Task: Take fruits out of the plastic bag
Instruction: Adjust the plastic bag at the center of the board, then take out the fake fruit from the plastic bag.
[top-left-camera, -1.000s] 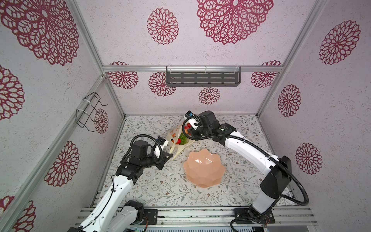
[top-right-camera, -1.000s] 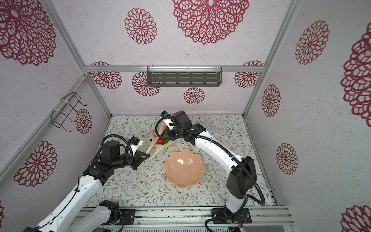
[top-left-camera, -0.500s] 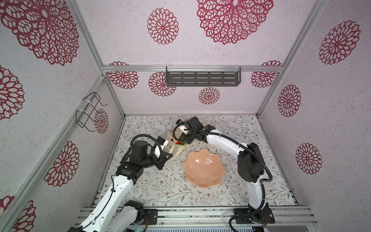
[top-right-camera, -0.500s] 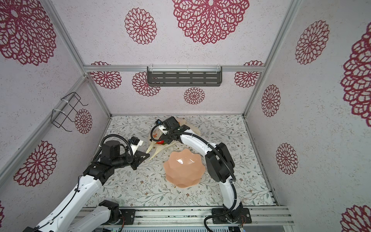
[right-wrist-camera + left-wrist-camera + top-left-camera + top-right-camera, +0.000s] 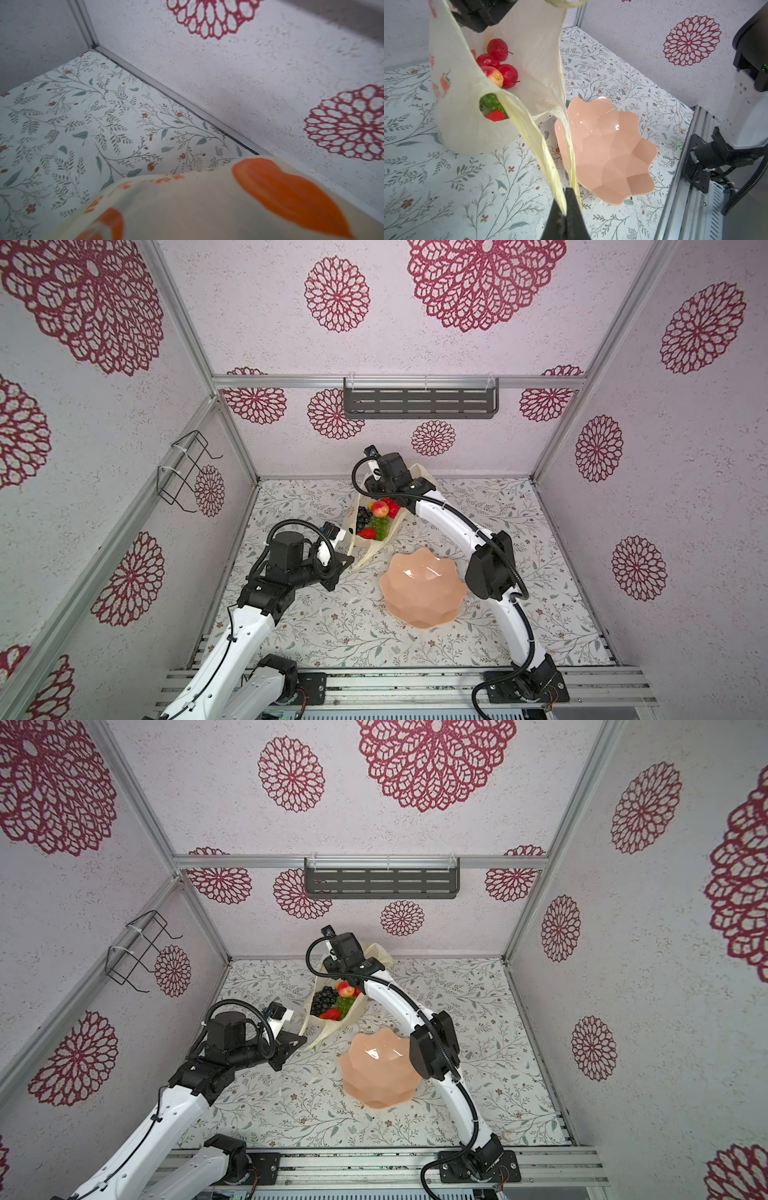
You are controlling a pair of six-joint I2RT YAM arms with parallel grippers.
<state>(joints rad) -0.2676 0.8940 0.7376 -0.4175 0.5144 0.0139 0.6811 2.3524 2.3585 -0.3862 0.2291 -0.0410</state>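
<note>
The fruits (image 5: pixel 376 516), round red ones, a red-yellow one and dark and green grape bunches, all lie inside the plastic bag (image 5: pixel 467 124). The bag stands open-mouthed on the floral table (image 5: pixel 332 626), just behind the peach-pink bowl (image 5: pixel 424 597) and toward its left. The left gripper (image 5: pixel 566 193), just left of the bowl's rim, is pressed together on the bag's loop handle, which stretches taut up to the bag, while the right gripper (image 5: pixel 475 22) sits at the bag's rim on the side away from the bowl, and I cannot tell whether its jaws are spread or pinching plastic.
</note>
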